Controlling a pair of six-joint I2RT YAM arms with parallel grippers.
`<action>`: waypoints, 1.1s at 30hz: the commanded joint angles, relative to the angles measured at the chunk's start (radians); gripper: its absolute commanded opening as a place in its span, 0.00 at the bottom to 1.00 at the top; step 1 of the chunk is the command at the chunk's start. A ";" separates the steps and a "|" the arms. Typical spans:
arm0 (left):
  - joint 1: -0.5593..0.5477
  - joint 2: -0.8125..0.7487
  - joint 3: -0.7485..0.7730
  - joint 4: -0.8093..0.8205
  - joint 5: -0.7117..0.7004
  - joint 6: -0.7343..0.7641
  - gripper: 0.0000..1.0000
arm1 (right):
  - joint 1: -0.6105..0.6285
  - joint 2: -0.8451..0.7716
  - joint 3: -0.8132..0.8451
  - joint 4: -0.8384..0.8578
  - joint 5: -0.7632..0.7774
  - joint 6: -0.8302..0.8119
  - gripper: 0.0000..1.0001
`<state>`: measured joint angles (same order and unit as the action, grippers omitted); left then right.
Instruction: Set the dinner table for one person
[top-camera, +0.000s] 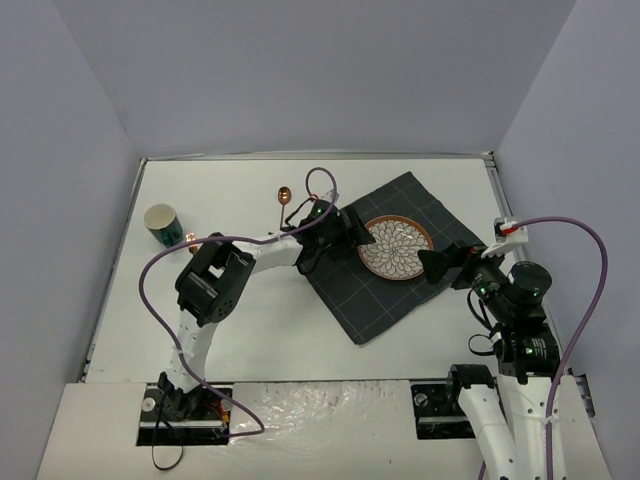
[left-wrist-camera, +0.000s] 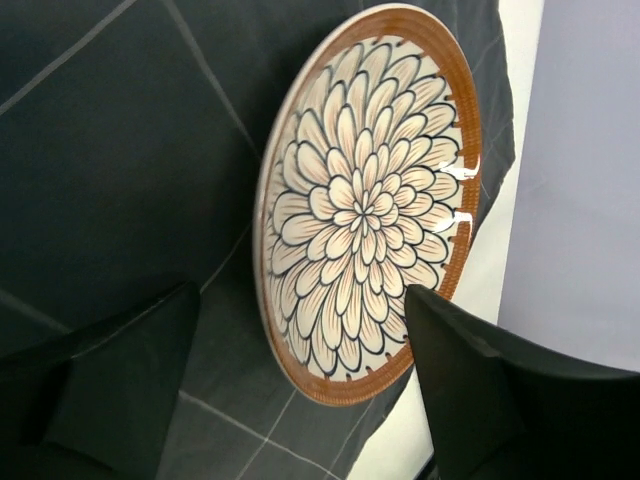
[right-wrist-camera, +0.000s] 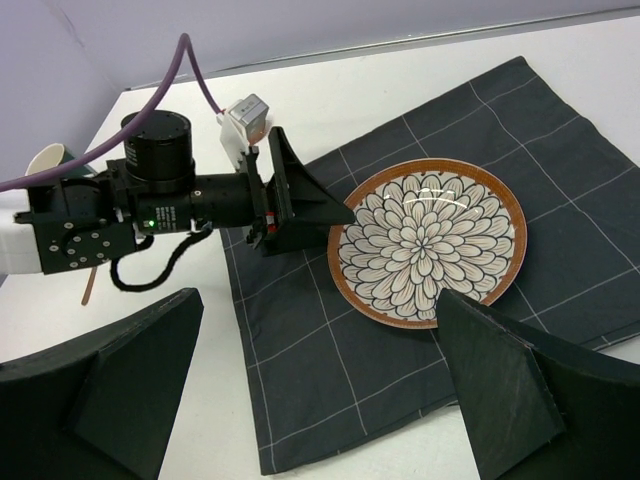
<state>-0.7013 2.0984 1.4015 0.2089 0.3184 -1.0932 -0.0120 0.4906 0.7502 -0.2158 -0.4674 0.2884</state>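
Observation:
A round plate (top-camera: 397, 247) with a brown rim and a petal pattern lies flat on a dark grey gridded cloth (top-camera: 380, 300) on the white dinner table (top-camera: 260, 330). My left gripper (top-camera: 352, 232) is at the plate's left edge and stands open. In the left wrist view the plate's near rim (left-wrist-camera: 340, 385) lies between its spread fingers (left-wrist-camera: 470, 380), which do not clamp it. My right gripper (top-camera: 437, 265) hovers open at the plate's right side. In the right wrist view its fingers (right-wrist-camera: 500, 380) frame the cloth (right-wrist-camera: 330, 370) and the plate (right-wrist-camera: 425, 240), holding nothing.
A green cup (top-camera: 163, 224) stands at the table's left. A copper spoon (top-camera: 284, 200) lies behind the left arm near the cloth's back left side. Grey walls enclose the table on three sides. The left arm's purple cable (top-camera: 150, 280) loops over the table's left half.

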 joint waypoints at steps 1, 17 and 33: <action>0.006 -0.206 0.017 -0.122 -0.121 0.119 0.91 | 0.006 0.000 0.035 0.038 0.016 -0.018 1.00; 0.430 -0.588 0.248 -0.986 -0.467 0.825 0.97 | 0.006 0.078 0.087 0.009 0.062 -0.041 1.00; 1.047 -0.267 0.424 -0.998 -0.208 0.925 0.85 | 0.101 0.142 0.083 0.003 -0.072 -0.064 1.00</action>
<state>0.2790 1.8051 1.7560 -0.7888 -0.0178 -0.1920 0.0578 0.6012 0.7948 -0.2596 -0.4854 0.2393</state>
